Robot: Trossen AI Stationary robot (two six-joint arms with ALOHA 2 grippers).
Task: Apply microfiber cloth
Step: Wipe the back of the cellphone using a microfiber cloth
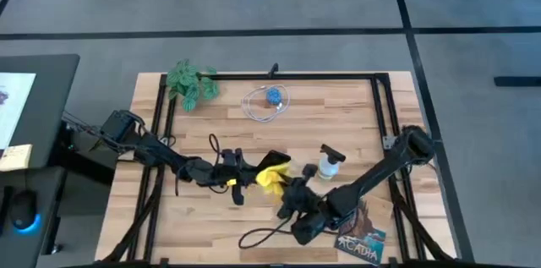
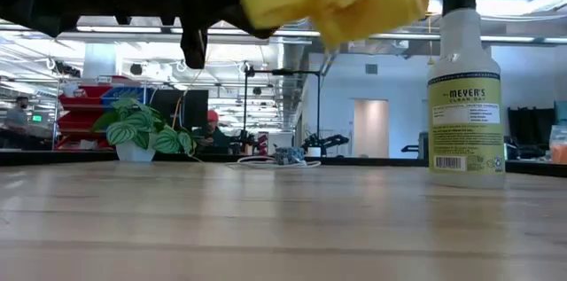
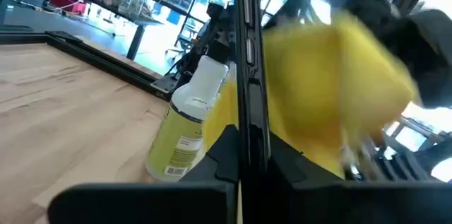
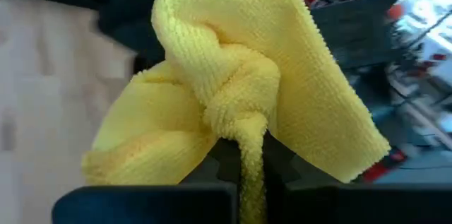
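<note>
From above, the bright yellow microfiber cloth (image 1: 272, 173) is hanging between the left claw (image 1: 239, 181) and right claw (image 1: 290, 192) at the wooden table's (image 1: 211, 226) middle. Level view — it is floating clear of the boards. Right wrist: that claw is clenching bunched cloth; the left's grip I cannot tell.

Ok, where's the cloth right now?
The cloth is off the table, bunched in the right gripper near the table's middle, with the left gripper beside it and the spray bottle just to its right.
</note>
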